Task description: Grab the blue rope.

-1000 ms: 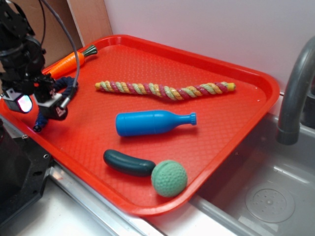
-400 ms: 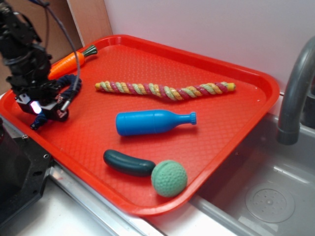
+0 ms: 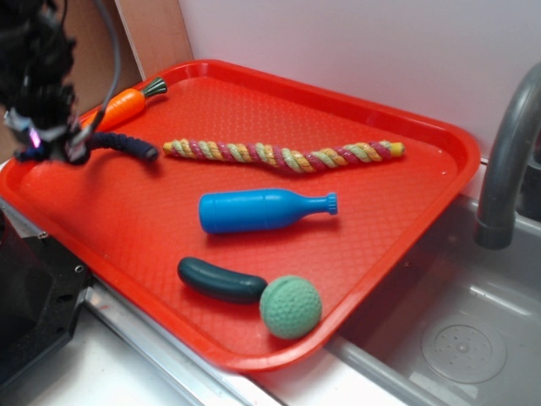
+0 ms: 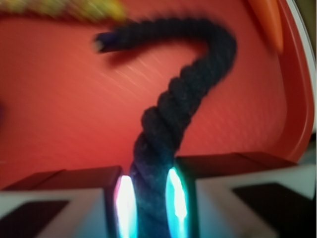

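The blue rope (image 3: 122,144) is a dark navy braided cord at the tray's left end, one end lifted off the red tray (image 3: 397,110). My gripper (image 3: 52,145) is shut on that end, just left of the rope's free tip. In the wrist view the rope (image 4: 185,101) rises from between the two lit fingers (image 4: 125,198), bends left and ends in a frayed tip. The gripper (image 4: 148,203) pinches the rope tightly. The rope's held end pokes out left of the gripper in the exterior view.
An orange toy carrot (image 3: 118,106) lies just behind the gripper. The long pink-yellow-green rope (image 3: 283,155) stretches across the tray's middle. A bright blue bottle (image 3: 262,211), a dark green cucumber (image 3: 221,280) and a green ball (image 3: 290,306) lie nearer. A sink and grey faucet (image 3: 507,152) stand right.
The gripper has closed on the blue rope and risen up and back toward the left; the rope's free end now trails out to the right above the tray.
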`<state>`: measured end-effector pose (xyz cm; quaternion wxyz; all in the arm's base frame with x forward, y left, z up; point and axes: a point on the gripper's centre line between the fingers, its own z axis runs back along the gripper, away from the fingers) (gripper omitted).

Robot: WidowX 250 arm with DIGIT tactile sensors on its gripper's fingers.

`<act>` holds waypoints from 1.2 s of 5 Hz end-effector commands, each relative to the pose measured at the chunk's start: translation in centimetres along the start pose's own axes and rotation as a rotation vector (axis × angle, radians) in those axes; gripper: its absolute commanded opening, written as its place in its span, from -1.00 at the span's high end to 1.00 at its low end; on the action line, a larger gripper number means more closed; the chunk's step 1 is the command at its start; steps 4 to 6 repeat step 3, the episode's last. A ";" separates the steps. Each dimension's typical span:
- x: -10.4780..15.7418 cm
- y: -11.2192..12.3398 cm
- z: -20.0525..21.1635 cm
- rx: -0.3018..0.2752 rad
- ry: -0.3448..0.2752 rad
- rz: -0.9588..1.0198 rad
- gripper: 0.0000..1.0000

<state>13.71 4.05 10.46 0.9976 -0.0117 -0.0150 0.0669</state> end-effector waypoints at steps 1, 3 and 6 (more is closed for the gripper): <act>5.5 -4.5 10.5 0.044 -0.106 -0.087 1.00; 2.7 -2.6 16.3 0.015 -0.252 -0.028 1.00; 2.7 -2.6 16.3 0.015 -0.252 -0.028 1.00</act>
